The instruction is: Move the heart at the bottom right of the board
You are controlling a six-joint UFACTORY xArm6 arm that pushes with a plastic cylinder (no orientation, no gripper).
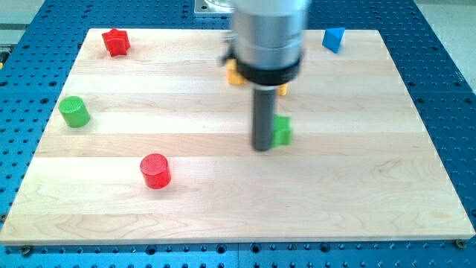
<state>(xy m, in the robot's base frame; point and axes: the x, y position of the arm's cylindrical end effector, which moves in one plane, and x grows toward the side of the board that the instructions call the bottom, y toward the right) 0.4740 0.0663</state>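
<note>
My tip (pixel 262 147) rests on the wooden board (pixel 238 201) near its middle, touching or just left of a small green block (pixel 282 130) whose shape I cannot make out. A yellow block (pixel 236 74) sits behind the arm's body, mostly hidden; its shape is unclear. A red star-like block (pixel 115 42) lies at the view's top left. A green cylinder (pixel 74 112) stands at the left edge. A red cylinder (pixel 155 170) stands at the lower left. A blue triangular block (pixel 334 39) lies at the top right. No heart shape can be made out.
The arm's grey body (pixel 268 33) with a black collar hangs over the board's top middle and hides what lies behind it. A blue perforated table (pixel 446 89) surrounds the board on all sides.
</note>
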